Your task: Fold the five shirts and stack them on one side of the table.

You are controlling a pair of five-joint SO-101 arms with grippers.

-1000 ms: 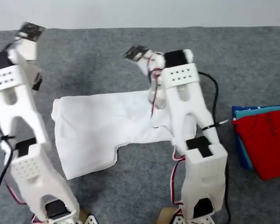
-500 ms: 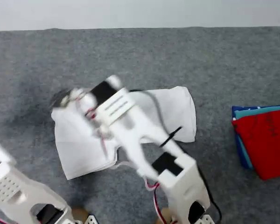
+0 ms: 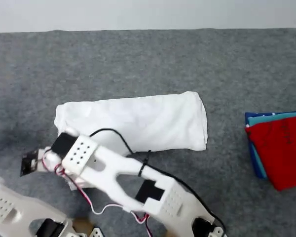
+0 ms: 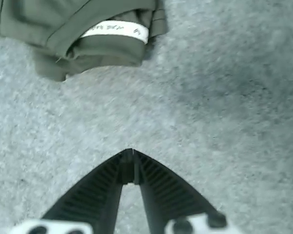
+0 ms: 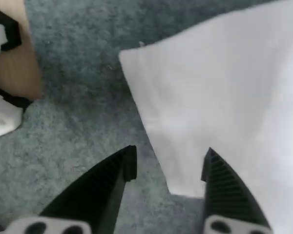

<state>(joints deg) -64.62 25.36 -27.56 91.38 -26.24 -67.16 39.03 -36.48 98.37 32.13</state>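
This looks like a robotics lab bench rather than a home: the table [image 3: 148, 59] is covered in plain grey felt-like cloth and backs onto a bare pale wall [image 3: 148, 12]. White plastic arms [image 3: 118, 170] with exposed wires [image 3: 107, 130] stand by a bare wooden board [image 5: 19, 53], and folded shirts [image 3: 281, 148] lie stacked at one side

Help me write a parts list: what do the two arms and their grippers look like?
The left arm and right arm are white plastic shells with hole grids and black motor blocks; the right carries a black cable and red-and-white wires. The left gripper and right gripper have black, ribbed, tapered fingers on white mounts.
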